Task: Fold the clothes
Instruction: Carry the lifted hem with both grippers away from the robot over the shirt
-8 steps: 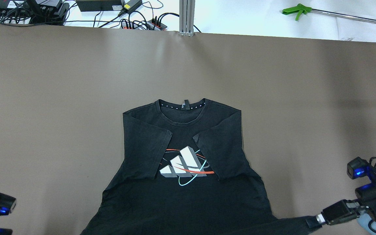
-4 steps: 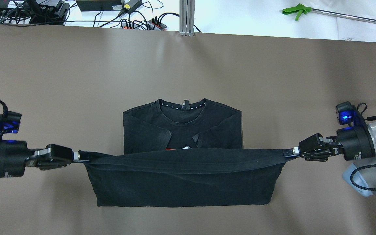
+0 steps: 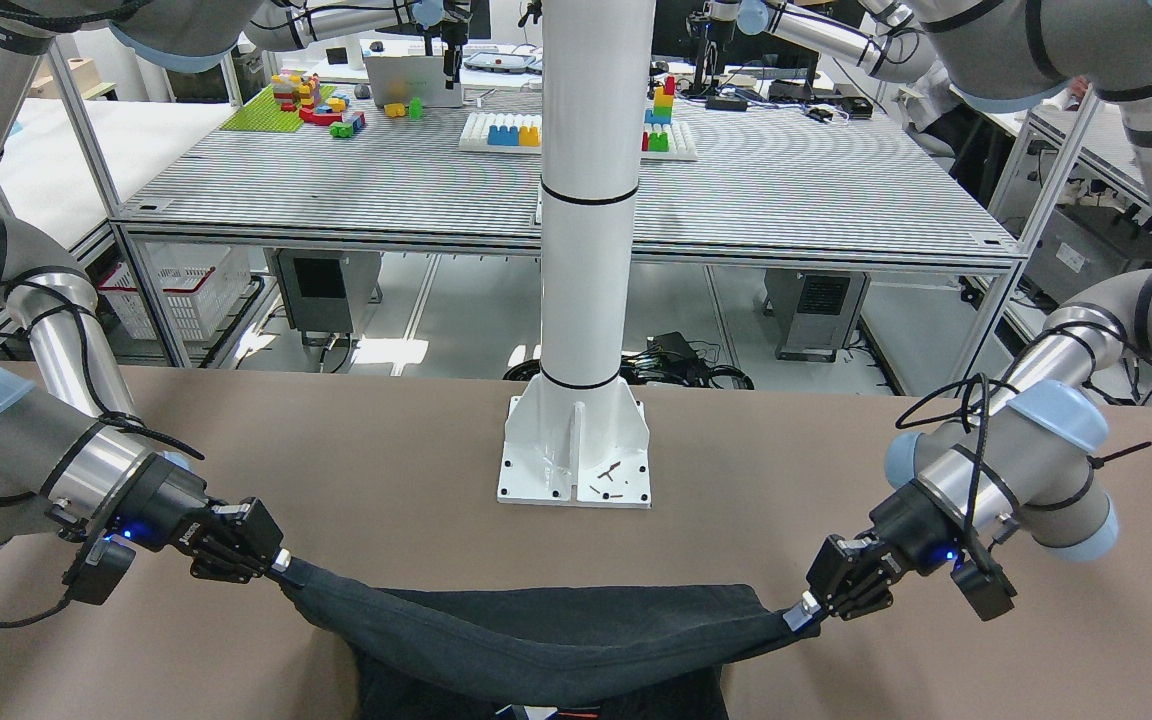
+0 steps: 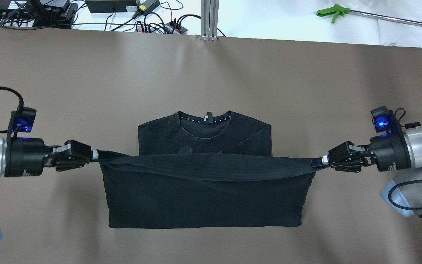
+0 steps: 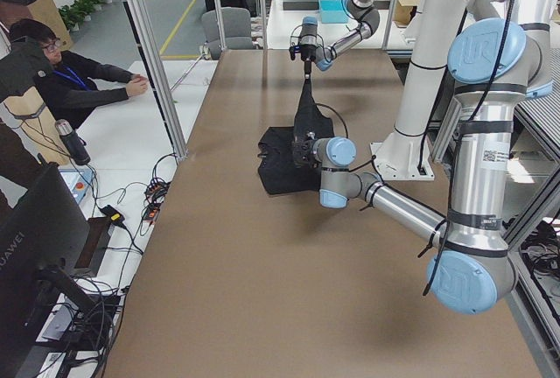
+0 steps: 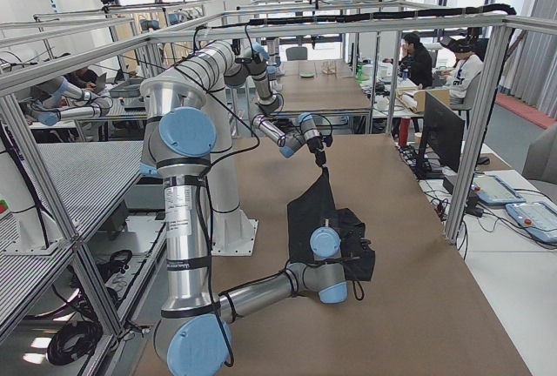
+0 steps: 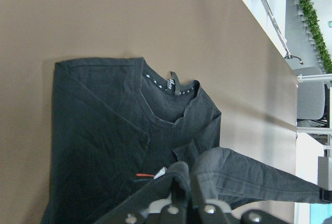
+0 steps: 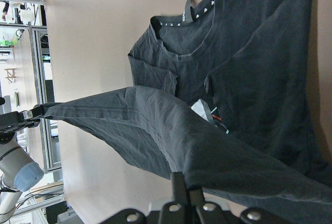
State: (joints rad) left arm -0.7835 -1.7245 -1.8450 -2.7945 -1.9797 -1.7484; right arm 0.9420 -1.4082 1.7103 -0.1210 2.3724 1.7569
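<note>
We see a black soft-fabric T-shirt point(image 4: 203, 194) lying in the middle of the brown table point(image 4: 211, 73). Its ribbed neckline point(image 4: 203, 138) is on the side away from the robot, and its sleeves are folded in over the chest. The left gripper point(image 4: 94, 154) has its two fingers pressed together on one corner of the hem. The right gripper point(image 4: 322, 160) pinches the opposite corner in the same way. Between them the hem is pulled into a slightly sagging band that hangs above the table and crosses over the chest, short of the neckline. From that band the lower half of the shirt slopes down to a straight fold line resting on the table on the robot's side. In the right wrist view we make out a sliver of white and orange print point(image 8: 202, 109) under the raised cloth. Both arms reach in low from opposite ends of the table. In the front-facing view we see the white round pillar point(image 3: 591, 200) on its bolted base plate point(image 3: 576, 470), apart from the cloth.
</note>
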